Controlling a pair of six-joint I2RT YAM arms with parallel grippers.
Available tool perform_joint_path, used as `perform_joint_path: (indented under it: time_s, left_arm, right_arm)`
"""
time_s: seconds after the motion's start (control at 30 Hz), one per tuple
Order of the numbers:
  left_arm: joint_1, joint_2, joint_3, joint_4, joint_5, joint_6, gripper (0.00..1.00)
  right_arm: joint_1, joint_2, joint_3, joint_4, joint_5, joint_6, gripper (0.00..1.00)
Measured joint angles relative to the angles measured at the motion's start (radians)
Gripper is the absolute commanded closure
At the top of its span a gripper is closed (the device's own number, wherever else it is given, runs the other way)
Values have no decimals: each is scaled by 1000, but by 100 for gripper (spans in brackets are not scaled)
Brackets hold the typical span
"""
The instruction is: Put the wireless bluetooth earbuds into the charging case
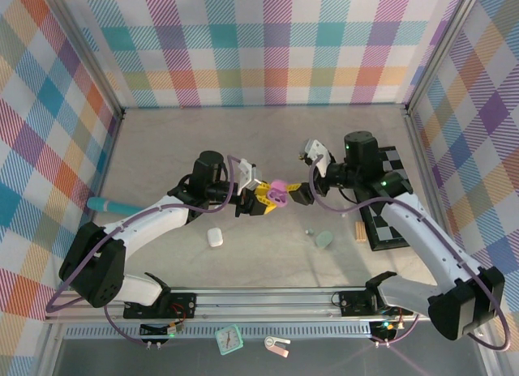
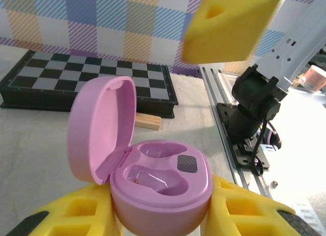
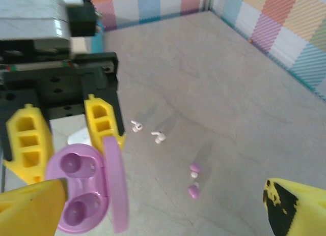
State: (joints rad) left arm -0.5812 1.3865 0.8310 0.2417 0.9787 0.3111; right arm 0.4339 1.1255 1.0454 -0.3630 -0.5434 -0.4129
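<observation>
The left gripper [image 1: 269, 198] is clamped on the open pink case [image 2: 160, 182], lid tipped back, both wells apparently empty. The right gripper [image 3: 163, 208] hangs beside it, fingers spread wide, holding nothing. It should drop to the pink earbuds [image 3: 194, 169] on the table [image 3: 229, 83], pinch one lightly and seat it squarely. White earbuds [image 3: 159, 137] lie near them; a white case [image 1: 215, 237], green case [image 1: 324, 239] and chessboard [image 2: 86, 78] sit off the path
</observation>
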Motion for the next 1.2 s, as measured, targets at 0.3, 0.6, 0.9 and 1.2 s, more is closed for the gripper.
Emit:
perform_joint_path:
  time_s: [0.3, 0.6, 0.9, 1.2]
  left_arm:
    - [75, 0, -142, 321, -63, -184, 68]
    - [158, -31, -208, 574, -141, -331, 68]
    - [165, -152, -208, 548, -206, -298, 68]
    - [165, -204, -209, 488, -220, -278, 68]
  right_arm:
    - [-117, -58, -48, 174, 108, 359, 1]
    - [-169, 129, -43, 151, 187, 656, 5]
    - [-137, 477, 13, 87, 129, 859, 17]
    - [14, 722, 186, 60, 79, 885, 37]
